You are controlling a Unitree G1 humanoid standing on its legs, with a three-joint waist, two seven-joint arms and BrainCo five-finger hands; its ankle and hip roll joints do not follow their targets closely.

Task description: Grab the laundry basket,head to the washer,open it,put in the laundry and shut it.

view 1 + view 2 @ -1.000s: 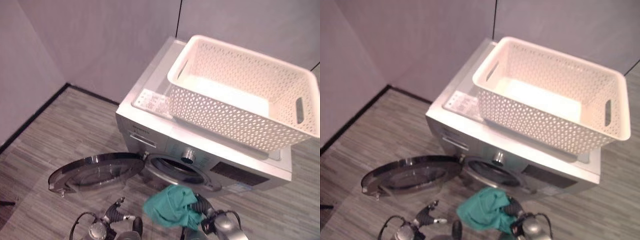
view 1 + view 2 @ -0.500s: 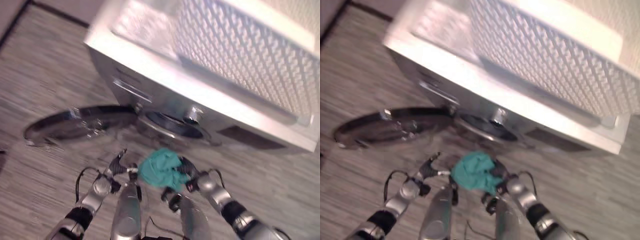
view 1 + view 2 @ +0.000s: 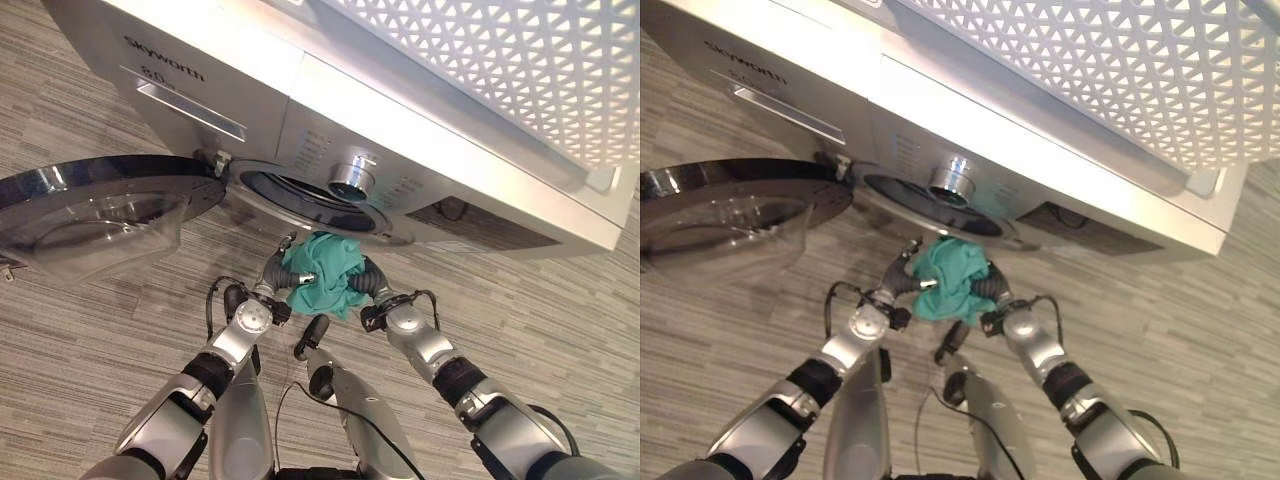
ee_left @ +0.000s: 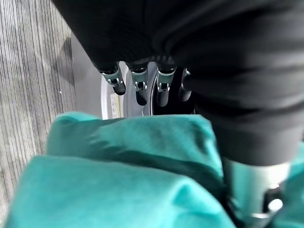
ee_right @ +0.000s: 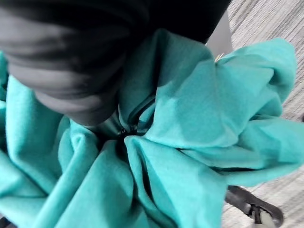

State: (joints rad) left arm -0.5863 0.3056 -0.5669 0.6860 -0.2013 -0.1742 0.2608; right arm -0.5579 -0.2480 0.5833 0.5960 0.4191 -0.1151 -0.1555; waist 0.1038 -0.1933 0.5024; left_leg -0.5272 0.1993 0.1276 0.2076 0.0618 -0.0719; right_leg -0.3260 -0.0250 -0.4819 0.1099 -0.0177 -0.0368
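Teal cloth [image 3: 322,274], bunched into a loose ball, sits between both hands just in front of the washer's round opening [image 3: 303,192]. Left hand [image 3: 274,270] presses against the cloth's left side; in its wrist view the fingers [image 4: 137,88] run straight past the top of the bundle toward the opening's silver rim, not curled, with the thumb down beside the cloth. Right hand [image 3: 367,280] is against the cloth's right side, its dark ribbed cover touching the fabric. In the right wrist view the cloth wraps over the hand and hides the fingers, so I cannot tell whether they are curled or straight.

Washer [image 3: 420,150] is silver-grey, front-loading, with a chrome dial [image 3: 349,179] just above the opening. Door [image 3: 85,205] is swung fully open to the robot's left, its dark glass facing up, hinged at the opening's left edge. White lattice basket [image 3: 520,60] rests on the washer's top, over its right part. Floor [image 3: 90,330] is grey striped planking. Cloth is outside the drum, level with the lower lip of the opening.
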